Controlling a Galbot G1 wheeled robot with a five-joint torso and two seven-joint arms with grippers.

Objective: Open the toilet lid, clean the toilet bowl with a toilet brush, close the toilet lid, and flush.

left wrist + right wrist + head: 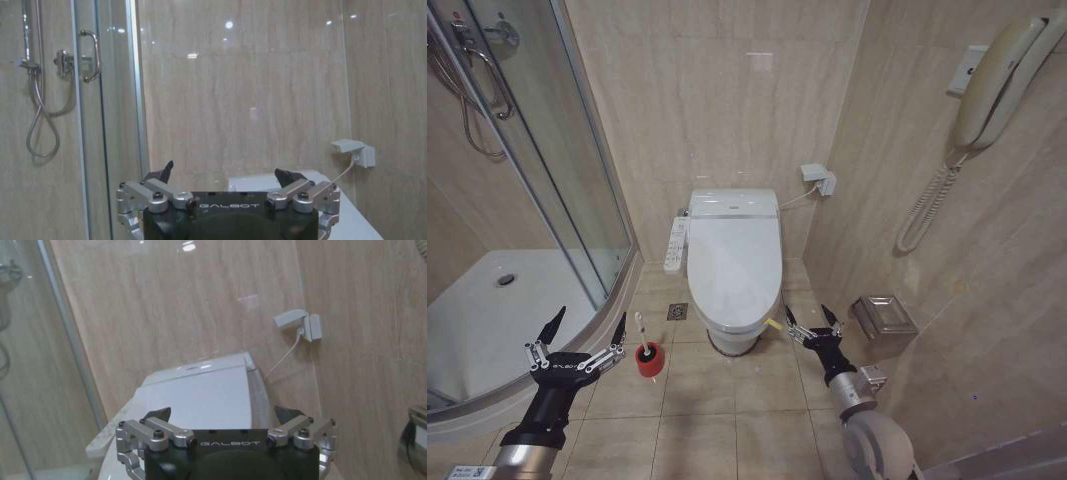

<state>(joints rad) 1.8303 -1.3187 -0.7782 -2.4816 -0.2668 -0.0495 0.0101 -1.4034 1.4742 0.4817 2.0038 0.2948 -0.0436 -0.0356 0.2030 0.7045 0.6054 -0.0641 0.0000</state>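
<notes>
Head view: beige tiled floor (727,400)

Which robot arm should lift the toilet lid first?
Probably the right. The right gripper, open, hovers beside the yellow strap at the front rim of the closed toilet lid. The left gripper, also open, sits farther away by the toilet brush.
</notes>
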